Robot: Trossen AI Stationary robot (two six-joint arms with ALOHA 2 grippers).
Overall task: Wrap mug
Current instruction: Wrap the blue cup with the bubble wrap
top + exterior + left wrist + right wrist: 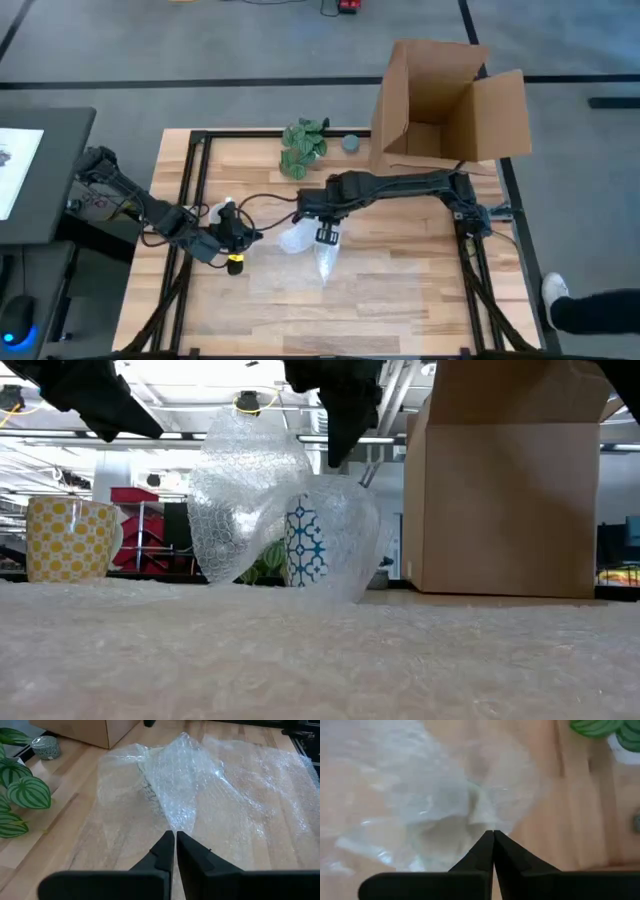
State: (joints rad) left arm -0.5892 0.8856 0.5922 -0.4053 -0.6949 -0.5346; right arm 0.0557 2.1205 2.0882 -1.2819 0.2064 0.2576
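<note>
Mug: the mug (303,548) stands near the middle of the desk (400,290), white with a blue pattern, half swaddled in the bubble wrap (255,500). The low view shows it through the film.
Right gripper: the right gripper (326,234) hangs just above the bundle, jaws pressed together and empty. The right wrist view shows film bunched below the tips.
Left gripper: the left gripper (236,238) sits off to the left of the bundle, jaws together and empty, the sheet's edge just ahead of them in the left wrist view.
Sheet: a long tail of wrap lies flat on the wood toward the near edge, not yet wound round.
Risk 1: I reckon a hard pull on that fold could tip the mug, since the wrap clings round it.
Risk 2: the film could slip out of the pinch and the fold spring open; only a thin bit looks caught.
Axis: upright as best I can tell, long axis vertical; the mouth is hidden under the wrap.
Bystanders: the cardboard box (440,105), the green plant (303,146) and a yellow dotted cup (68,538) sit well apart.
</note>
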